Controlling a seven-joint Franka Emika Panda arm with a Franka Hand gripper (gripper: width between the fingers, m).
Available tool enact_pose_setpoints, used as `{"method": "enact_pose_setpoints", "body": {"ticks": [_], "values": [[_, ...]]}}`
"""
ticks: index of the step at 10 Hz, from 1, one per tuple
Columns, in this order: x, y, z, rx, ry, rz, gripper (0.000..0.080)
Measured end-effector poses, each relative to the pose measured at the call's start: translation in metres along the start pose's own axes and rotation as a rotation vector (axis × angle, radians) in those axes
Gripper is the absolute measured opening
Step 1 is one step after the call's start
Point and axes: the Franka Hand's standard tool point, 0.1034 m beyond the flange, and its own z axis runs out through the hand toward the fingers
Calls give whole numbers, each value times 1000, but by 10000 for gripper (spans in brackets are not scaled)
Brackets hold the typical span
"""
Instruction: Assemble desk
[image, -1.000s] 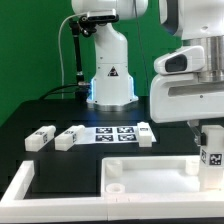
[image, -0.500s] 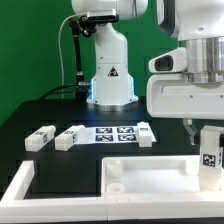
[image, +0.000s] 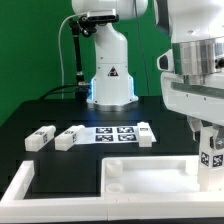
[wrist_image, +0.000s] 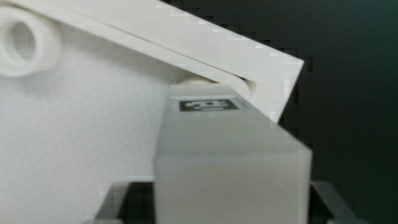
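The white rimmed desk tabletop panel (image: 150, 172) lies flat at the front of the black table. In the exterior view my gripper (image: 208, 138) hangs over the panel's right end, shut on a short square white leg (image: 211, 152) that stands upright with its tag facing out. In the wrist view the same leg (wrist_image: 231, 160) fills the space between my fingers (wrist_image: 338, 203), its tag (wrist_image: 205, 102) close to the panel's corner rim (wrist_image: 249, 62). A round socket (wrist_image: 22, 45) shows in the panel. Whether the leg's tip touches the panel is hidden.
Three loose white legs lie on the black table behind the panel: one (image: 40, 138) at the exterior view's left, one (image: 70, 139) beside it, one (image: 146, 135) further right. The marker board (image: 112, 132) lies between them. The arm's white base (image: 110, 75) stands behind.
The wrist housing has turned and shifted above the leg. The leg has stayed almost in place over the panel's right end, and the fingers have closed well in on the leg.
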Motion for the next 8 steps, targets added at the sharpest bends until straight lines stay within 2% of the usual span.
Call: {"method": "enact_pose_setpoints", "body": {"ticks": [3, 5, 6, 7, 8], "values": [[0, 0, 0, 1, -3, 111, 295], [0, 0, 0, 0, 1, 40, 295], [0, -2, -1, -6, 23, -230, 452], [-3, -3, -2, -10, 31, -455, 575], [-8, -3, -2, -11, 28, -501, 575]]}}
